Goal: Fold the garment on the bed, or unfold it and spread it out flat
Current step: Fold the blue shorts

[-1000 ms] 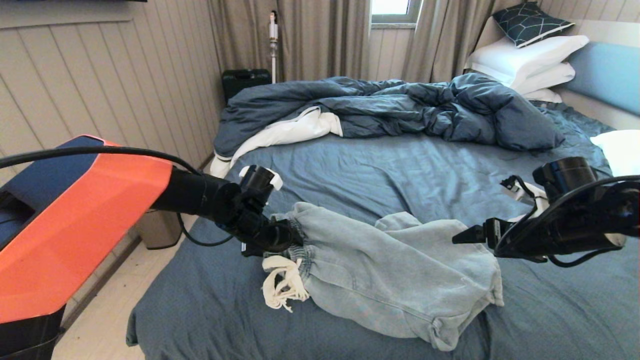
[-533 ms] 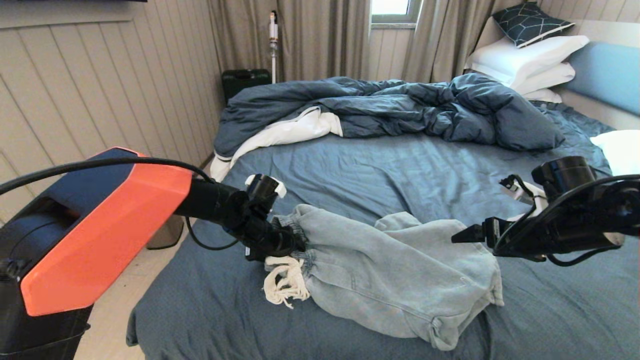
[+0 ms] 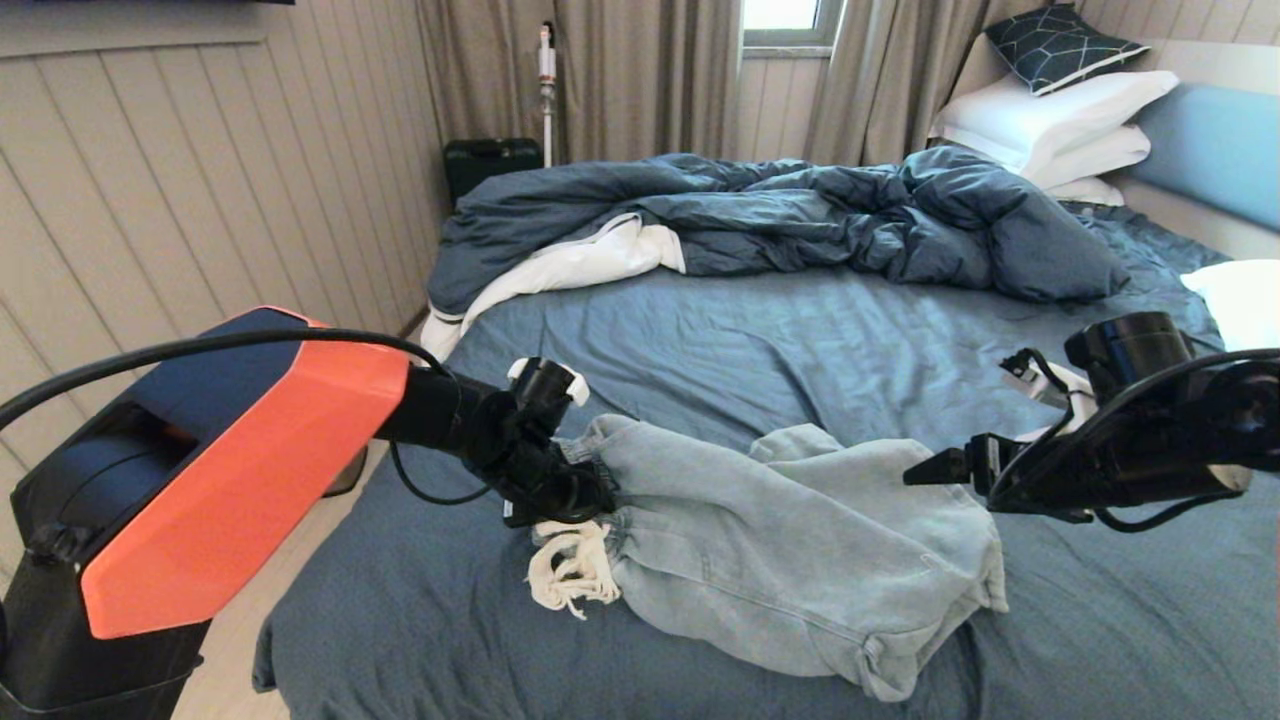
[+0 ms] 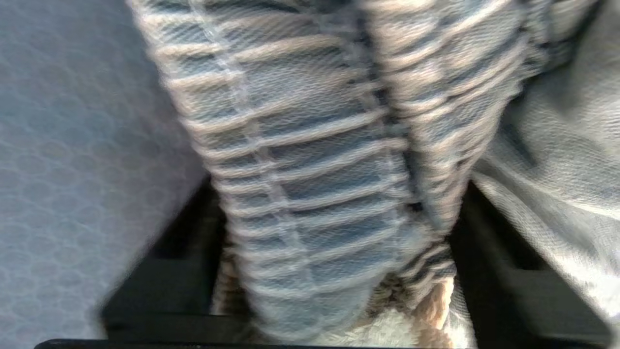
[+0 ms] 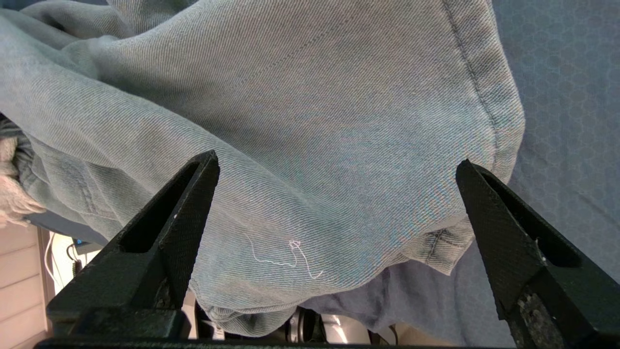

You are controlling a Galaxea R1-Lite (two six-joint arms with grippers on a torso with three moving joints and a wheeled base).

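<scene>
Head view: pale washed-blue denim-look shorts (image 3: 800, 560) lie crumpled on the near part of a large bed with a dark slate-blue sheet (image 3: 760, 340), with the gathered elastic waistband (image 3: 590, 470) at the left gripper's side and the hemmed leg ends at the right gripper's side. The left gripper (image 3: 575, 490) sits at the waistband; the left wrist view shows the ribbed waistband (image 4: 329, 194) filling the space between the two black jaws, which are still closing on it, with the sheet (image 4: 72, 145) just beside them. A thick white frayed drawstring (image 3: 565, 575) hangs bunched directly below the left jaws, resting on the sheet.

The right gripper (image 3: 925, 468) hovers above the leg end of the shorts, apart from the cloth. In the right wrist view its two black pointed jaws stand wide apart, gripping nothing, with the denim (image 5: 315, 145) spread between and beyond them; the stitched hem (image 5: 489, 97) runs near one jaw and a loose white thread (image 5: 290, 254) lies on the fabric between the jaws.

Beyond both grippers, across the far side of the bed, lies a rumpled dark blue duvet with white lining (image 3: 780, 220); stacked white pillows (image 3: 1060, 130) lean against the light blue padded headboard (image 3: 1215, 145).
</scene>
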